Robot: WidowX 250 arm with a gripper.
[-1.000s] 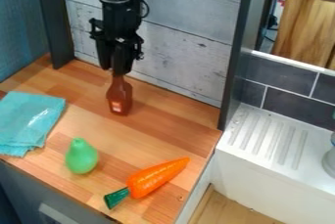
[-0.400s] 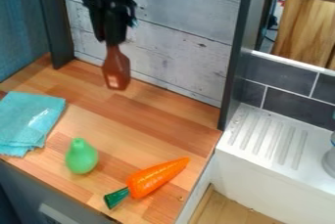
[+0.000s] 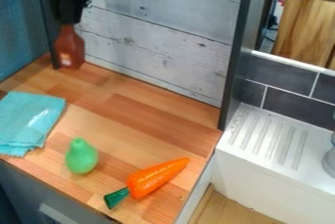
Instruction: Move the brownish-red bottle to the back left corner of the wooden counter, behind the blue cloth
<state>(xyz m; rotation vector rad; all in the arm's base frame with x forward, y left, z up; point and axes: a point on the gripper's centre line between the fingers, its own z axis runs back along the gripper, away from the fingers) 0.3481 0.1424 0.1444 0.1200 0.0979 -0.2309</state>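
At 10 o'clock, the black gripper (image 3: 68,24) is grasping a brown bottle (image 3: 70,51) by its narrow top. On the wooden counter (image 3: 140,115), a blue cloth (image 3: 27,120) is lying toward 9, a green pear (image 3: 81,157) toward 8, an orange carrot (image 3: 155,178) at 6.

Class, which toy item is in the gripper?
The reddish-brown bottle, hanging neck-up from the gripper; the green pear and orange carrot rest on the wooden counter.
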